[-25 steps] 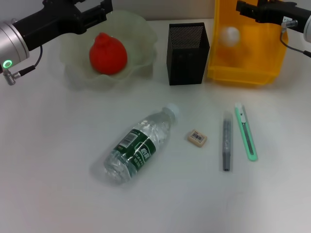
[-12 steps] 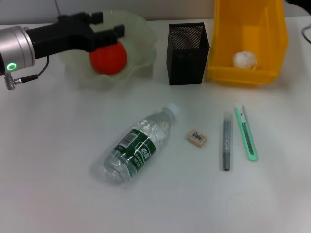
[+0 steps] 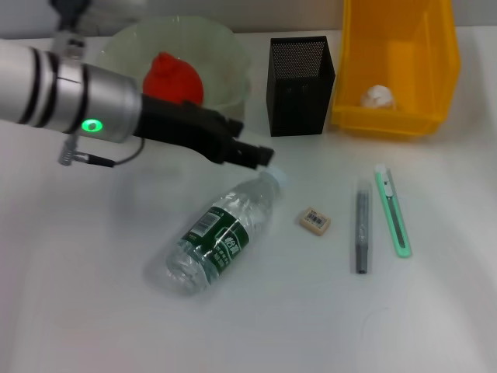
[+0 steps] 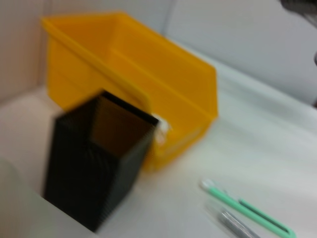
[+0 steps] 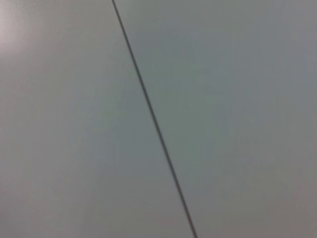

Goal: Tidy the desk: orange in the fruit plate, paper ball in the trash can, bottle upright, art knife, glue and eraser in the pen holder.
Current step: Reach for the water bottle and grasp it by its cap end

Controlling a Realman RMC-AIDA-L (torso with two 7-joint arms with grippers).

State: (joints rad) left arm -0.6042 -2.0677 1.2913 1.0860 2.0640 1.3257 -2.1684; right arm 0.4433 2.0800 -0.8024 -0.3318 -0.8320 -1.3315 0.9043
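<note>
On the worktop (image 3: 70, 311) mid-front, the bottle (image 3: 219, 235) lies flat, cap end just under the left pincer (image 3: 260, 155), long axis running diagonally away toward the near-left. The pincer is open.

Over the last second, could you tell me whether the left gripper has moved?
Yes: the left gripper swung away from the fruit plate toward the bottle cap.

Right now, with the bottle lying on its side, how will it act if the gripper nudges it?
The bottle is round and lies flat on the desk, so it will probably roll. It looks clear and maybe empty, so likely light and easily shoved. The left gripper is near its cap.
</note>
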